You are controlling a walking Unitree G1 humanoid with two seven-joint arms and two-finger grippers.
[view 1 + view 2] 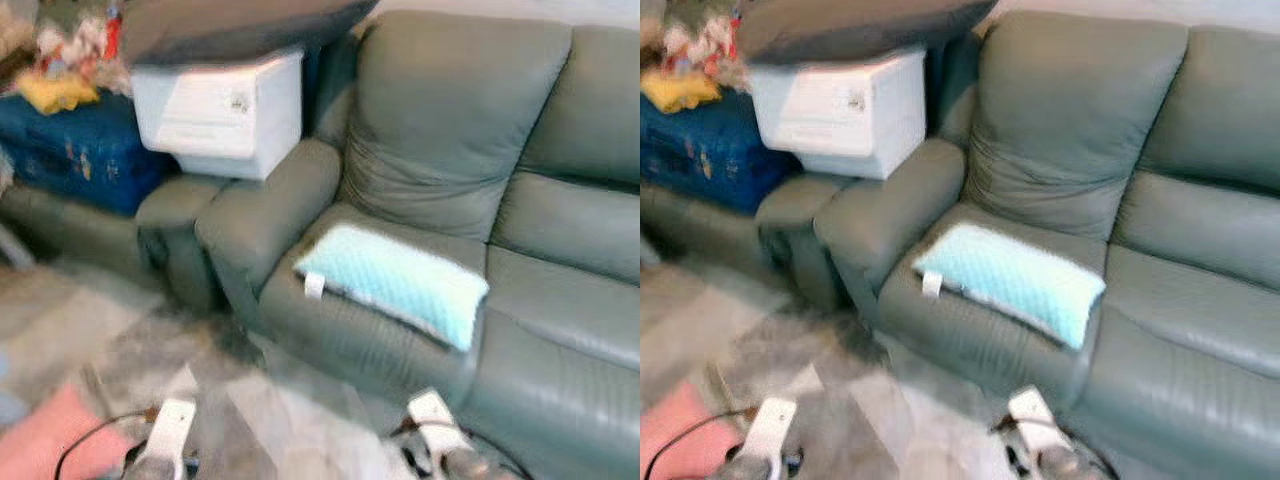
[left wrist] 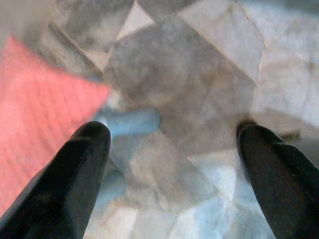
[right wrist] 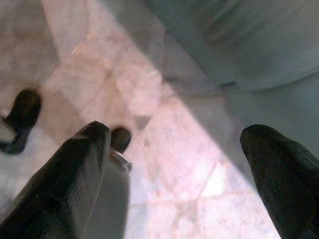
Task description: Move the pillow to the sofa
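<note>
A light blue pillow [image 1: 395,283] with a white tag lies flat on the left seat of the grey-green sofa [image 1: 560,180], next to its armrest [image 1: 270,215]. Both arms hang low at the bottom of the head views, over the floor in front of the sofa. In the left wrist view my left gripper [image 2: 172,169] is open over grey marble tiles, nothing between its fingers. My right gripper [image 3: 184,174] is open too, above pale tiles beside the sofa's front.
A second grey armchair [image 1: 150,215] stands left of the sofa, piled with a white box [image 1: 215,110], a blue case [image 1: 75,150] and a dark cushion [image 1: 230,25]. A pink pillow [image 1: 45,440] lies at the lower left, also in the left wrist view [image 2: 40,114].
</note>
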